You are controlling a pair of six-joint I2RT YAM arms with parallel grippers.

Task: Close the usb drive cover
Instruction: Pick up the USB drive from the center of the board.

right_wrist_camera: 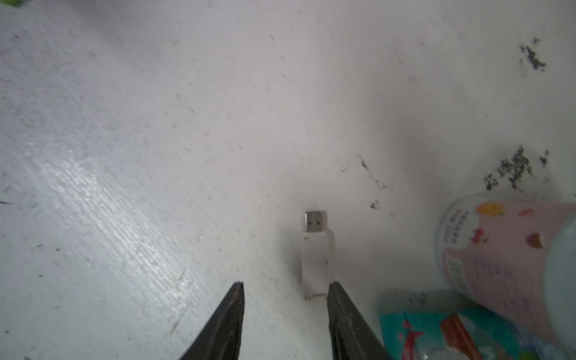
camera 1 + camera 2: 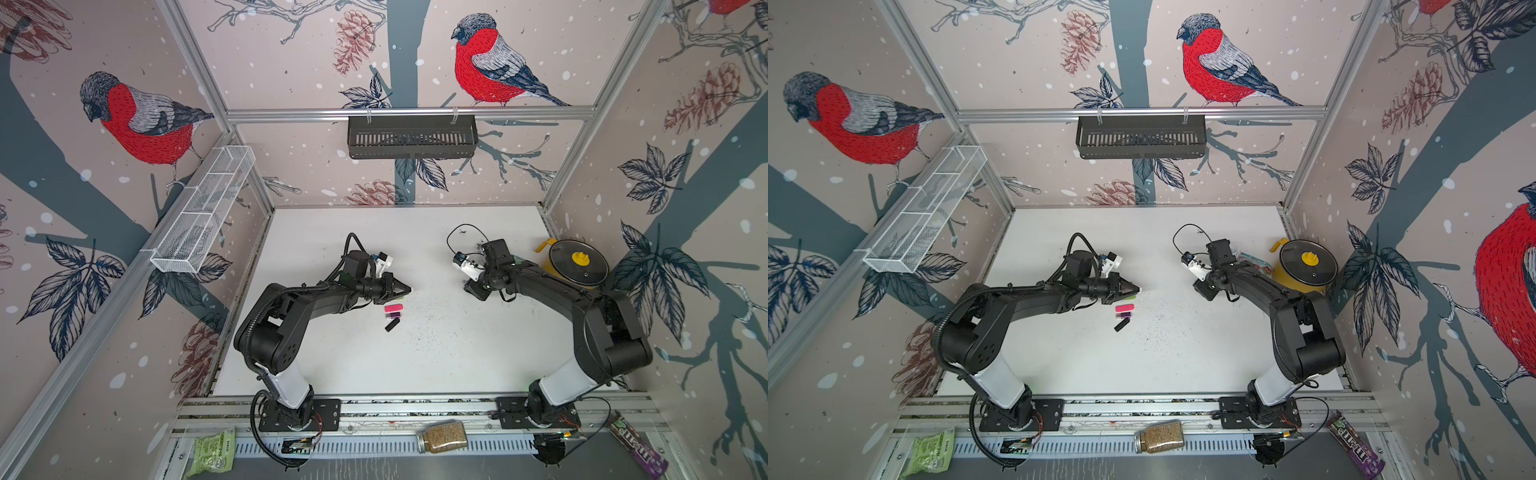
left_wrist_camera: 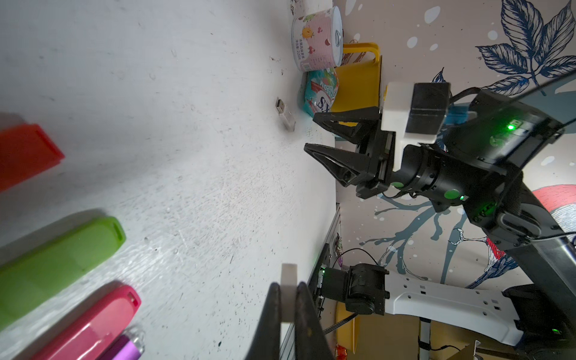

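A white usb drive [image 1: 316, 261] lies flat on the white table, its metal plug bare; the left wrist view shows the drive [image 3: 285, 114] too. My right gripper [image 1: 285, 285] hovers open just behind it, and the drive's rear end sits close beside one fingertip [image 1: 333, 285]. Nothing is between those fingers. My left gripper [image 3: 288, 285] is shut on a small whitish cover [image 3: 289, 274], which sticks out past its tips. In both top views the left gripper [image 2: 405, 288] is held over the table's middle.
Green [image 3: 59, 265], pink [image 3: 93, 321], purple [image 3: 127, 349] and red [image 3: 25, 152] drives lie by the left gripper, and a black one [image 2: 390, 325] nearby. A pink can [image 1: 505, 258], a teal packet [image 1: 452, 330] and a yellow pot [image 2: 575, 264] crowd the right side.
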